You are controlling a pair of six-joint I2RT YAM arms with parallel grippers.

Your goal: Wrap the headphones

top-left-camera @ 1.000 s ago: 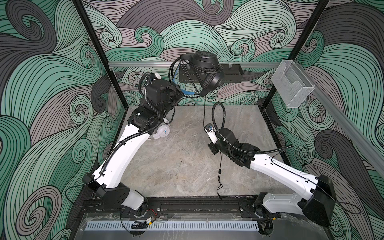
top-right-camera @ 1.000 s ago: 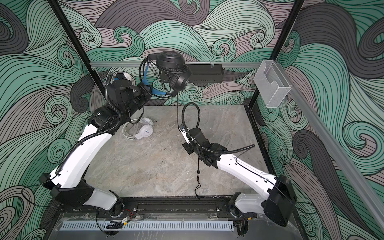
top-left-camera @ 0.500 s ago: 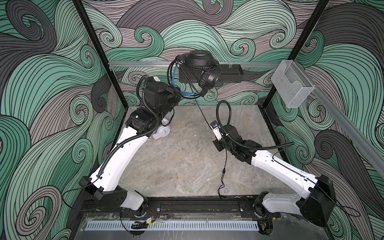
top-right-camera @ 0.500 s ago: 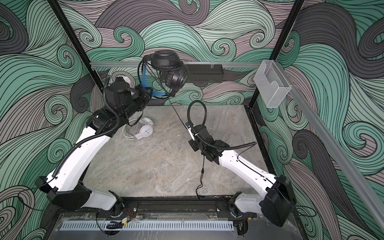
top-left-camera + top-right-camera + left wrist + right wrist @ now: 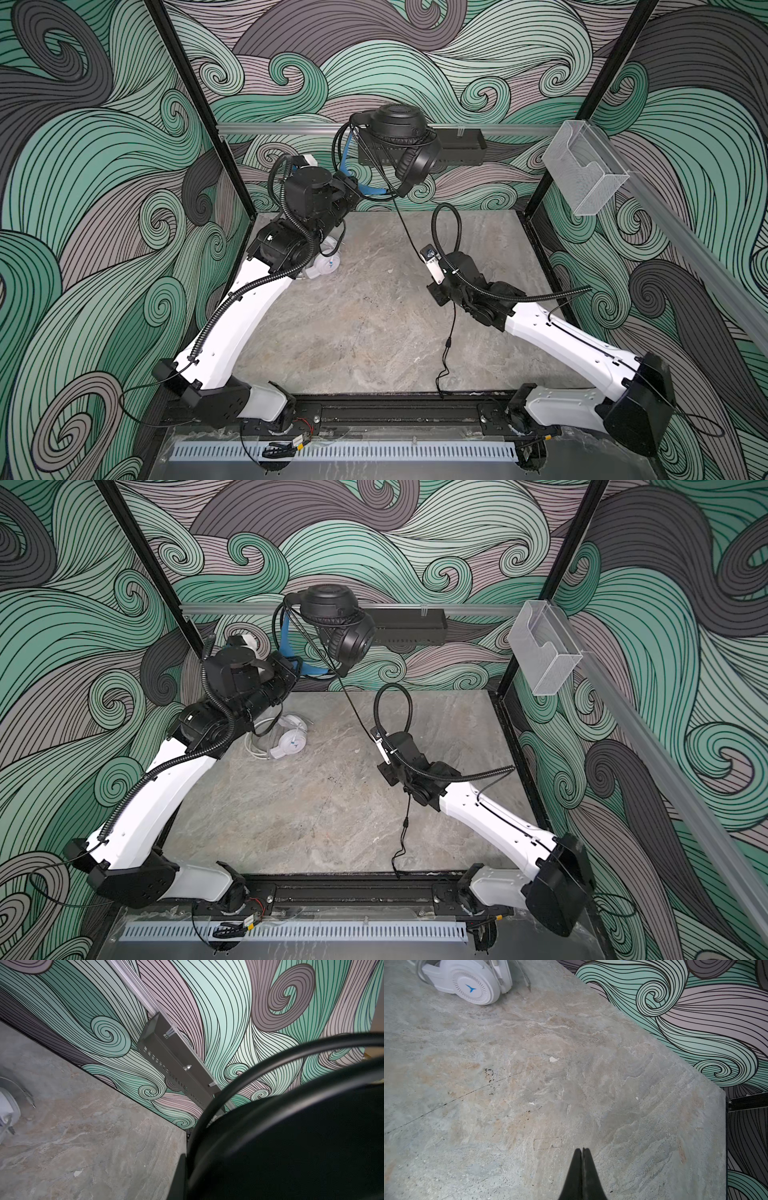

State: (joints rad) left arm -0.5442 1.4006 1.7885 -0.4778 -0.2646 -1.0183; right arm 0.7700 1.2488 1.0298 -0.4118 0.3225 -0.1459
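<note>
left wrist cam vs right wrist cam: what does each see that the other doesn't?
Left wrist only: the black headphones close up, filling much of the picture, and the dark slotted box mounted on the wave-pattern wall.
Right wrist only: the right hand, tips shut, and the blue logo on a cup of the white headphones.
Both: the marble table, that wall, and the white headphones with their jack plug lying on the table. The left wrist view catches only their edge.

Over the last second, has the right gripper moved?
Yes. In a top view the right gripper, jaws shut, has shifted sideways toward the right edge of the table.
</note>
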